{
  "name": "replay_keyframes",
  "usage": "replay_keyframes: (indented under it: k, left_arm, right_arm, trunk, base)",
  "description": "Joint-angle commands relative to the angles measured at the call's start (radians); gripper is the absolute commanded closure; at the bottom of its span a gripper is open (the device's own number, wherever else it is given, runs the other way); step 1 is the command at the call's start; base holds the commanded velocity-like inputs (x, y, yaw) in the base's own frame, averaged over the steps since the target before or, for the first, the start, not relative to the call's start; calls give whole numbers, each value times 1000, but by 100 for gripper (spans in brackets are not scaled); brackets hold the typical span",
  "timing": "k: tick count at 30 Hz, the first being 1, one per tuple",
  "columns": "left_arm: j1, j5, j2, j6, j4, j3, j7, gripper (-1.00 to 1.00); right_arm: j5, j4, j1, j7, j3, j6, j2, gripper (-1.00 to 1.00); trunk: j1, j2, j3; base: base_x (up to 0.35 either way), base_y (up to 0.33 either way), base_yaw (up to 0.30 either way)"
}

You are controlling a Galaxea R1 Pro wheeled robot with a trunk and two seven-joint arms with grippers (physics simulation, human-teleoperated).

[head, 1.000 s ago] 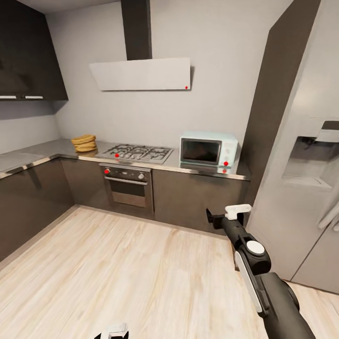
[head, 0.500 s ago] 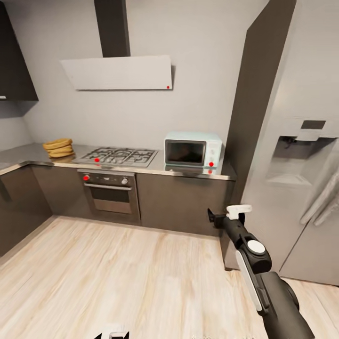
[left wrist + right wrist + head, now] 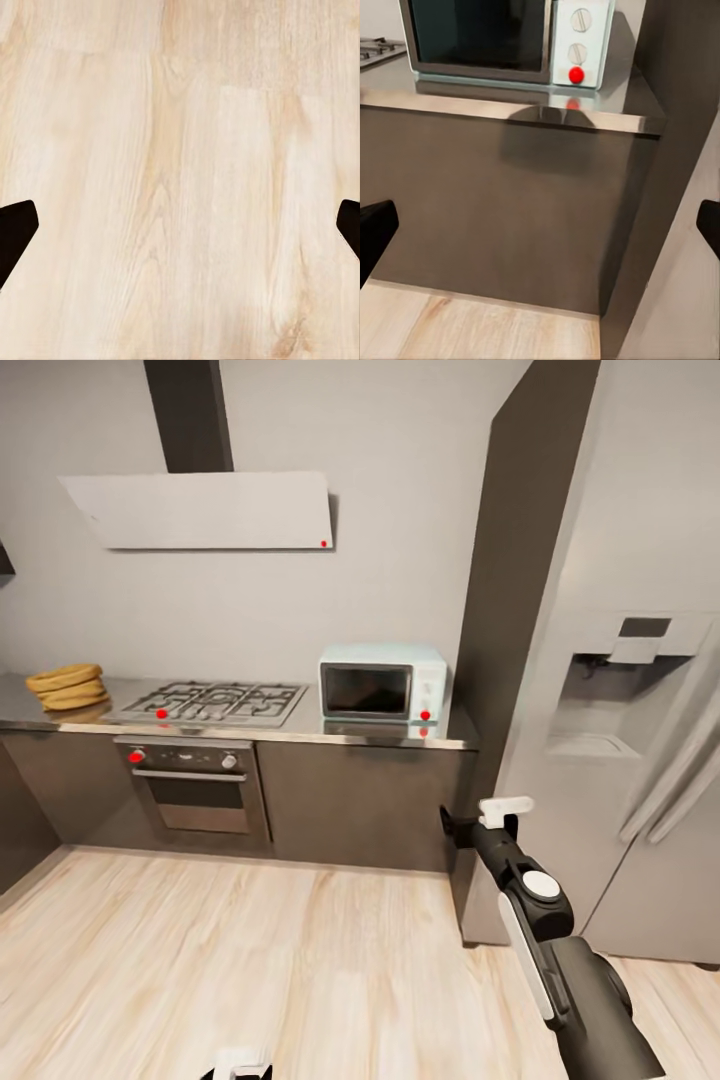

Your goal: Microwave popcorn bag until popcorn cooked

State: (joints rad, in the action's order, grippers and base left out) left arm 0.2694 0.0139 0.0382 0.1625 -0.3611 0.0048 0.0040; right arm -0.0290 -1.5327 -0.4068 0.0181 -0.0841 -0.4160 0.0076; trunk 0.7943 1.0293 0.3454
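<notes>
- My view has swung right; the microwave (image 3: pixel 383 680) now sits nearer centre, door closed
- The popcorn bag (image 3: pixel 67 686) lies left of it, beyond the stove (image 3: pixel 208 702)
- Both grippers, right (image 3: pixel 478 820) and left (image 3: pixel 180 232), are spread, holding nothing

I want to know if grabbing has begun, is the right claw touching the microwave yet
Apart. In the head view the right claw hangs in front of the dark cabinet, well below the countertop where the microwave stands, door shut.
</notes>
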Motion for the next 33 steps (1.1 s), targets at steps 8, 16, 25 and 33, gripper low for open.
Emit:
replay_keyframes:
  k: [8,16,25,33]
  left_arm:
    - [1,1,0,3,1,0,0,-100]
    - [1,1,1,3,1,0,-1,-100]
    - [-18,2,3,3,1,-2,1,-100]
    - [-38,1,2,3,23,63,-1,-100]
  right_arm:
    - [-5,0,2,2,-12,-5,-1,-100]
    - [-5,1,2,2,-4,-1,-1,-100]
    - [-6,60,-4,1,-6,1,-2,-100]
    - [-5,58,-4,2,1,2,-1,-100]
  trunk:
    - [1,1,1]
    - [1,1,1]
    - [1,1,1]
    - [1,1,1]
  base:
    - [346,0,-1]
    - [346,0,0]
    - [163,0,0]
    - [313,0,0]
